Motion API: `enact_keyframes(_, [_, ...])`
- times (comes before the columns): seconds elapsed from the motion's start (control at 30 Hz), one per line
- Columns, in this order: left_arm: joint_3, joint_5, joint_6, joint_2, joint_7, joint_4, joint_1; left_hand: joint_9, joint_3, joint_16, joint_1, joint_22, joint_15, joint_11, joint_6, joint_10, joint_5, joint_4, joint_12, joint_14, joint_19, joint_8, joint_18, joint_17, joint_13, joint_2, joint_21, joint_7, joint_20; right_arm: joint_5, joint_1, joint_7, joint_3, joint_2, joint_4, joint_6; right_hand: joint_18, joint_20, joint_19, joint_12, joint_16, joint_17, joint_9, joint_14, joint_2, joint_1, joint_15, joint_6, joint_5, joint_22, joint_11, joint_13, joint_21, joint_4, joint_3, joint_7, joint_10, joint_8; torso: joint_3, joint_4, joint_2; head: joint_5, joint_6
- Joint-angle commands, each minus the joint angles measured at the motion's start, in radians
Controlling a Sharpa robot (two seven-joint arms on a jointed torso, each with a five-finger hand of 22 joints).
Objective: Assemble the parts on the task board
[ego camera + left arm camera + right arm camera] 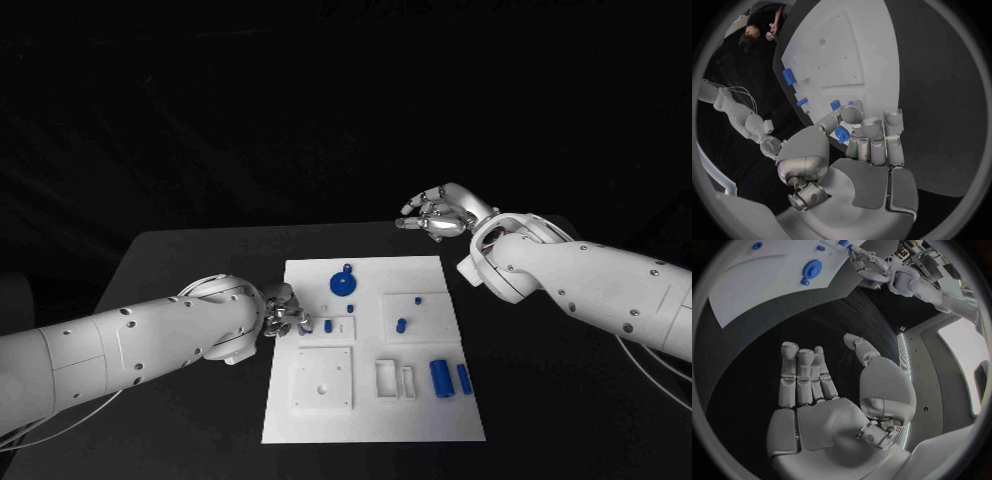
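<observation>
White board [372, 420] lies in the middle of the black desk [188, 260], long side running away from the robot. Blue parts sit on it: a round disc [343, 282] near the far edge, a small peg [418, 299] and a short one [400, 324] in a raised square plate right of centre, and two cylinders lying [440, 379] [464, 378] side by side near the right edge. A white square block [325, 378] and a white frame [387, 378] sit in the near half.

Left robot hand [283, 312] rests at the board's left edge, fingers curled toward the thumb. In the left wrist view its fingertips [872, 125] meet over the board rim with a small blue part [842, 134] between thumb and fingers; it appears pinched, though the contact is partly hidden.

Right robot hand [437, 214] hangs above the desk beyond the board's far right corner, well apart from it. Its fingers [804, 370] are straight and spread from the thumb, holding nothing.
</observation>
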Motion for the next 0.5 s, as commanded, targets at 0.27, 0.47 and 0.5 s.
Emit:
enact_keyframes(0.27, [0.000, -0.013, -0.044, 0.002, 0.007, 0.015, -0.003, -0.002, 0.008, 0.012, -0.006, 0.015, -0.018, -0.003, 0.178, 0.006, 0.012, 0.002, 0.017, 0.009, 0.014, 0.014, 0.003, 0.006, 0.009, 0.013, 0.008, -0.046, -0.121, -0.005, 0.000, 0.005, 0.000, -0.001, 0.003, 0.011, 0.047, -0.005, 0.000, 0.004, 0.003, -0.002, -0.001, -0.006, 0.006, 0.005, -0.001, -0.001, 0.005, 0.018, -0.001, -0.002, -0.005, 0.005, -0.001, 0.008, -0.009, 0.005, 0.0006, 0.0004, 0.000, 0.001, 0.000])
enact_keyframes(0.47, [-0.001, -0.016, -0.034, 0.005, 0.004, 0.013, -0.004, -0.002, 0.008, 0.016, -0.007, 0.016, -0.020, -0.005, 0.180, 0.007, 0.014, 0.003, 0.023, 0.012, 0.017, 0.019, 0.004, 0.008, 0.012, 0.014, 0.011, -0.047, -0.122, -0.005, 0.000, 0.004, 0.000, -0.003, 0.004, 0.011, 0.047, -0.005, 0.000, 0.005, 0.003, -0.002, -0.001, -0.006, 0.006, 0.005, -0.001, -0.001, 0.005, 0.018, -0.001, -0.002, -0.005, 0.005, -0.001, 0.008, -0.009, 0.005, 0.0007, -0.0001, 0.000, 0.002, 0.001])
enact_keyframes(0.5, [-0.001, -0.016, -0.033, 0.006, 0.004, 0.012, -0.004, -0.002, 0.008, 0.016, -0.007, 0.016, -0.020, -0.005, 0.180, 0.007, 0.014, 0.003, 0.023, 0.012, 0.017, 0.020, 0.004, 0.008, 0.012, 0.014, 0.011, -0.047, -0.122, -0.005, 0.000, 0.004, 0.000, -0.003, 0.005, 0.011, 0.047, -0.005, 0.000, 0.005, 0.003, -0.002, -0.001, -0.006, 0.006, 0.005, -0.001, -0.001, 0.005, 0.018, -0.001, -0.002, -0.005, 0.005, -0.001, 0.008, -0.009, 0.005, 0.0007, 0.0000, 0.000, 0.002, 0.001])
